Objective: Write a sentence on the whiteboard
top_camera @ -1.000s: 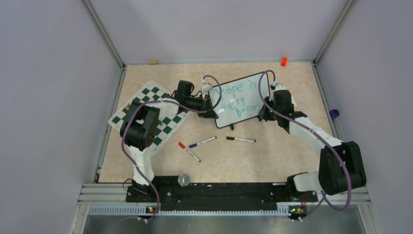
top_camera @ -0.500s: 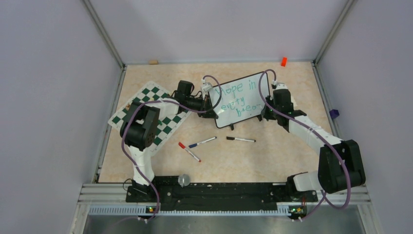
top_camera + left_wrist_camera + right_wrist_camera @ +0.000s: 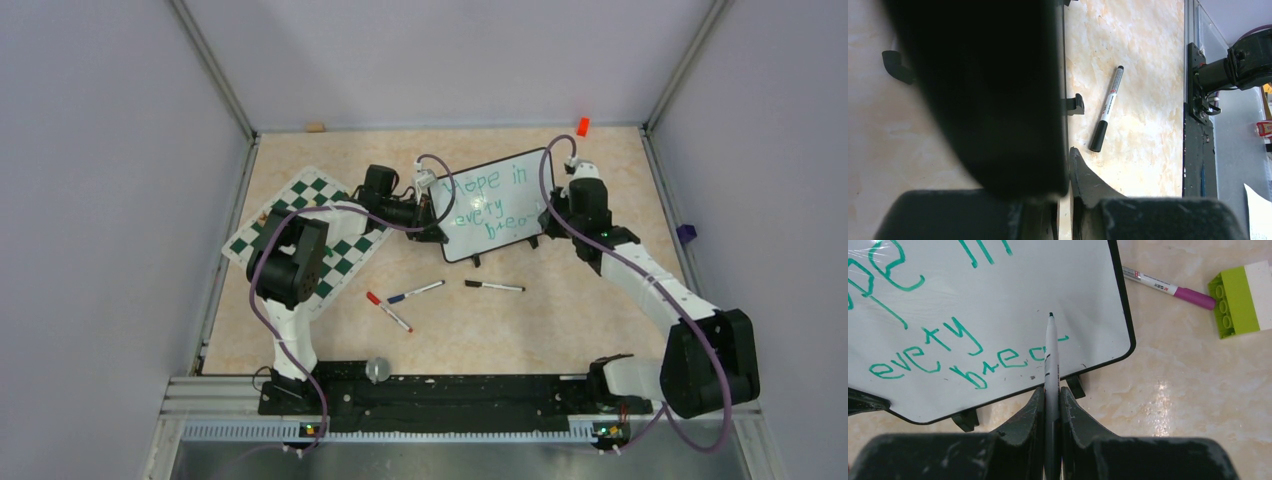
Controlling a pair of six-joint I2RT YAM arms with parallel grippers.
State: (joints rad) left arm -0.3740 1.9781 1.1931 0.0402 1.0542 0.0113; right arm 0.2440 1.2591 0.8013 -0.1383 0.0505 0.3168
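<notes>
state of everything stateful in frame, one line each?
whiteboard: clamped at one edge, partly written
sentence: unfinished, third line stops mid-word
green marker: uncapped, tip toward board, contact unclear
left gripper: shut on whiteboard
right gripper: shut on green marker
black marker: capped, lying loose
pink marker: capped, lying loose

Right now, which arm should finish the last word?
Right. The right fingers grip the green marker, its tip over the whiteboard by the unfinished last word. The left fingers hold the board's left edge and carry no marker.
</notes>
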